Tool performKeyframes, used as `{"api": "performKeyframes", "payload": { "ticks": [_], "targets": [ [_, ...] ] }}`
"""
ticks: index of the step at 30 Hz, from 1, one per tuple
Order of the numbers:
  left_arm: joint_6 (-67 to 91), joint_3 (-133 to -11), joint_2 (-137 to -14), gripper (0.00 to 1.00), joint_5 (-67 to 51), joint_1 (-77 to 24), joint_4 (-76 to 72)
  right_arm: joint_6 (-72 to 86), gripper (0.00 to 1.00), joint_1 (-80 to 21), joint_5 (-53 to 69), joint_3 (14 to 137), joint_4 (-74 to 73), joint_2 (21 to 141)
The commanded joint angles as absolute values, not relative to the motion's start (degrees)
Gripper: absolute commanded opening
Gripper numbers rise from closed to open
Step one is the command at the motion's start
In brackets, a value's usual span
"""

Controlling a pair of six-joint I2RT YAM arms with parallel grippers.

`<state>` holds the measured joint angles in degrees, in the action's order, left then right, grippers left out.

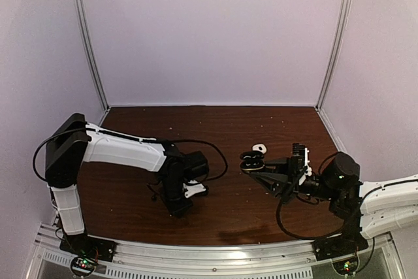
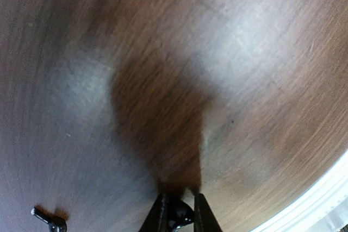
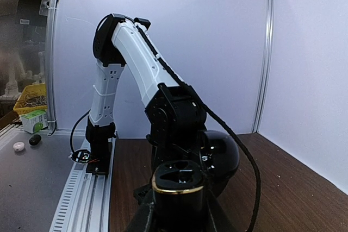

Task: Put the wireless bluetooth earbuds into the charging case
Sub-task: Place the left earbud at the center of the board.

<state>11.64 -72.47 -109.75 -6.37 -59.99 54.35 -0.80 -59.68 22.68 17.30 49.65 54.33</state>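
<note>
Holding the black charging case point(image 3: 176, 180) pinched between its fingers, the right hand point(image 1: 249, 162) reaches in from the right side of the table point(image 1: 215, 122) and points toward the left arm. The case is open, with a gold-coloured rim around its mouth. The glossy black dome behind it appears to be part of the left arm's wrist, on the side away from the hand.

The left hand point(image 2: 180, 199) points down close over the table near its left-centre, with its fingers drawn narrow. A dark glint sits between the fingertips, but I cannot tell whether anything is gripped there.

One small white piece, judged not to be an earbud point(image 1: 259, 147), lies on the table just beyond the right hand's tip, toward the far edge. It is near the held case and well apart from the left hand. Its long axis cannot be made out at this size.

Judgement: the left arm is much the nearer, and the right hand is occupied, so the earbud would have to be fetched by the left hand.

A small dark stemmed item point(image 2: 49, 221) lies on the table beside the left hand and is judged to be a black earbud.

Writing: none is legible on the case or the arms. The green-and-white carton point(image 3: 32, 120) beyond the table's edge bears print too small to read.
</note>
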Motion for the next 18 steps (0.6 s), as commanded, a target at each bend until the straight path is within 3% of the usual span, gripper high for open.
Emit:
{"api": "performKeyframes", "payload": {
  "ticks": [1,9,18],
  "targets": [
    [11.9,-74.0,-111.4,0.08,-3.4,-60.4,58.2,0.0,0.01,-59.4,22.5,16.8,50.9,53.7],
    [11.7,-76.4,-113.8,0.2,-0.9,-61.6,62.0,0.0,0.01,-59.3,22.5,16.3,51.5,53.6],
    [11.9,-78.5,-115.5,0.25,2.3,-62.7,64.1,-0.1,0.01,-59.3,22.0,15.6,51.3,53.0]
  ]
}}
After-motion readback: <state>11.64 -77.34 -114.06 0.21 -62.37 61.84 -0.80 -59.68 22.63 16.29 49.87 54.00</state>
